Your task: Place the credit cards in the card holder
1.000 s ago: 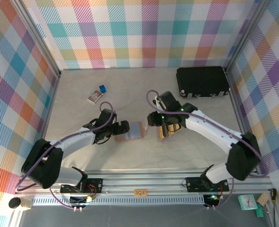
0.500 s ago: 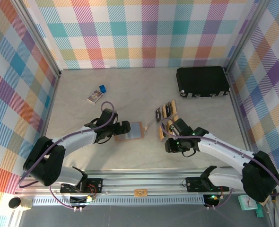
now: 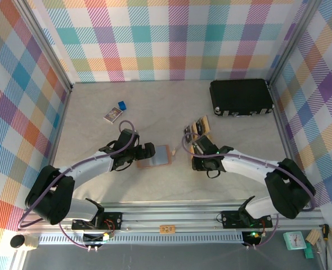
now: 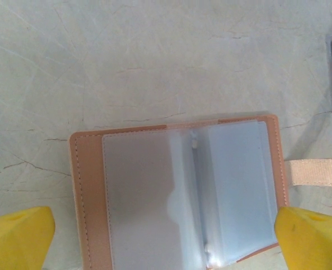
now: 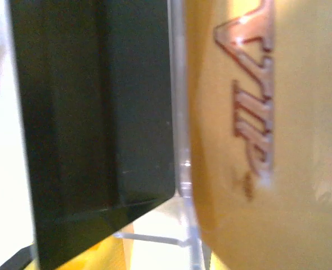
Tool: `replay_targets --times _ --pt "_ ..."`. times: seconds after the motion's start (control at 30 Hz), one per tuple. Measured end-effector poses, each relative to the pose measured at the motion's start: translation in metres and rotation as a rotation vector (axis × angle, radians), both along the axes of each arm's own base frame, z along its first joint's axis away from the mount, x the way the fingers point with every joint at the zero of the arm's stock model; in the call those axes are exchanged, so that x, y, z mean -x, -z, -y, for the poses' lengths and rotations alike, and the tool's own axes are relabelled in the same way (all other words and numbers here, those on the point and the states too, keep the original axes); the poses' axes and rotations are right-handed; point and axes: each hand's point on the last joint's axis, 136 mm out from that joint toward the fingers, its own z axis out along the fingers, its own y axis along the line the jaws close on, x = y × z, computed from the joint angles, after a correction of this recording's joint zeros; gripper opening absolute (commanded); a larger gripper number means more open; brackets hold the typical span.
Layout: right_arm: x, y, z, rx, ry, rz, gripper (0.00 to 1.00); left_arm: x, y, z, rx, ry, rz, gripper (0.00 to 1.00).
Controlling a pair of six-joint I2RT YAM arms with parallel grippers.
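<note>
Card holder (image 3: 157, 155) near the middle of the table (image 3: 155, 112), spread open and flat, greyish clear sleeves facing up inside a tan stitched border. Clasp tab (image 4: 315, 170) sticking out to the right of it, snap stud at its end. Left gripper (image 3: 145, 152) low at the holder's left edge, spread fully wide and holding nothing. From the left wrist: yellow fingertips (image 4: 17, 239) in the two bottom corners, one well clear of the holder's stitched edge, the other just at the opposite edge, the open sleeves between them.

Credit cards (image 3: 202, 126) in a small cluster right of the holder and a little farther back, dark and orange-gold ones overlapping, apart from the holder. Right gripper (image 3: 195, 144) down at the near-left side of that cluster, right up against it. From the right wrist: dark card (image 5: 93, 124) beside gold card (image 5: 267, 112) with raised "VIP" lettering, both very close and blurred, a clear strip between them. Opening of the right gripper: part open. Hold on either card: cannot tell.

Black case (image 3: 240, 97) in the far right corner. Small printed box (image 3: 113, 115) and tiny blue object (image 3: 121, 105) far left, just beside each other.
</note>
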Motion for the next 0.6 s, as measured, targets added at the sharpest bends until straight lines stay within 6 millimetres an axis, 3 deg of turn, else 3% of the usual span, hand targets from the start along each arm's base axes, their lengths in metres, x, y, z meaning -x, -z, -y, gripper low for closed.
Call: replay_targets --times 0.4,0.6 --pt "-0.070 -0.011 -0.030 -0.025 -0.010 0.048 0.37 -0.001 -0.001 -0.001 -0.002 -0.004 0.005 1.00" --pt "-0.061 -0.042 -0.034 -0.062 -0.078 0.048 0.39 -0.001 -0.001 -0.001 -0.002 -0.004 0.005 1.00"
